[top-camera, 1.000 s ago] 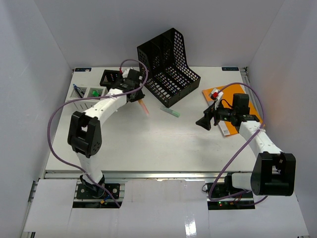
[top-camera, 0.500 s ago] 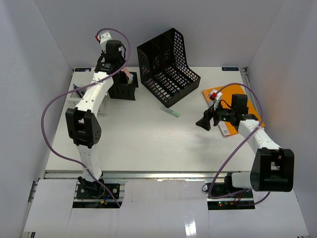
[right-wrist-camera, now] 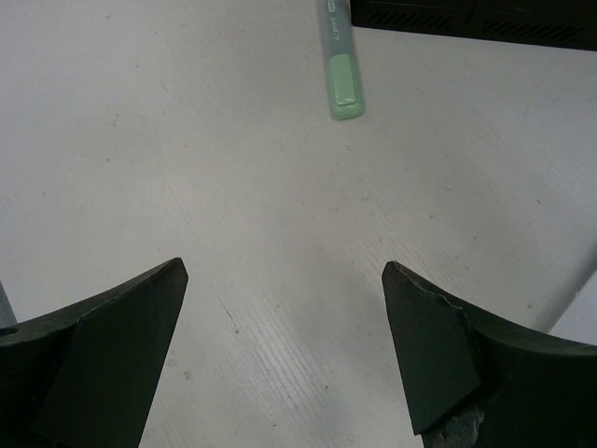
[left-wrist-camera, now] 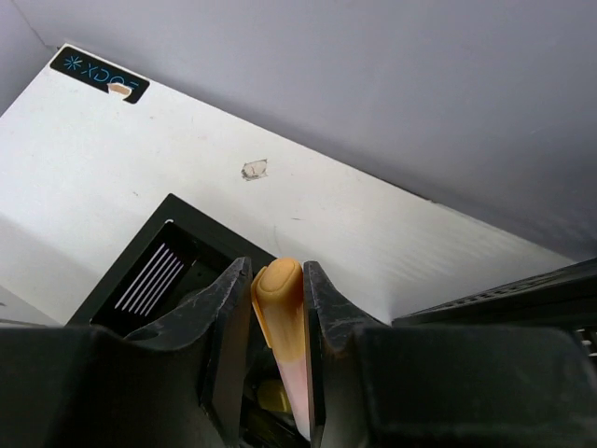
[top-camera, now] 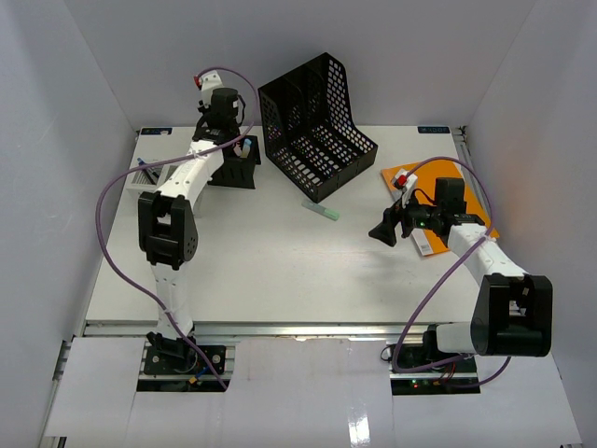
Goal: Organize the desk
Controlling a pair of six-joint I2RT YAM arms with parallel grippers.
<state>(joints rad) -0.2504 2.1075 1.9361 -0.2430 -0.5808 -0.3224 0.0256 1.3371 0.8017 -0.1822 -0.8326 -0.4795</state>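
The desk [top-camera: 280,271] is a white tabletop. My left gripper [top-camera: 233,142] hangs at the back left over a black pen holder [top-camera: 233,173], shut on an orange-and-pink marker. In the left wrist view the marker [left-wrist-camera: 280,308] stands pinched between the jaws of my left gripper [left-wrist-camera: 278,271], with the pen holder [left-wrist-camera: 159,271] just below it. My right gripper [top-camera: 382,231] is open and low over the desk, nothing between its fingers. A green highlighter [top-camera: 322,211] lies to its left. In the right wrist view that highlighter [right-wrist-camera: 340,65] lies ahead of my right gripper [right-wrist-camera: 284,275].
A black mesh file rack [top-camera: 317,126] stands at the back centre. An orange folder [top-camera: 471,187] with a small white item lies under the right arm. A grey tray [top-camera: 154,175] with small items sits by the left wall. The file rack's edge [right-wrist-camera: 466,19] shows in the right wrist view.
My left arm has swung from the desk's middle to the back left with the marker and now holds it over the pen holder. The right arm has stayed still.
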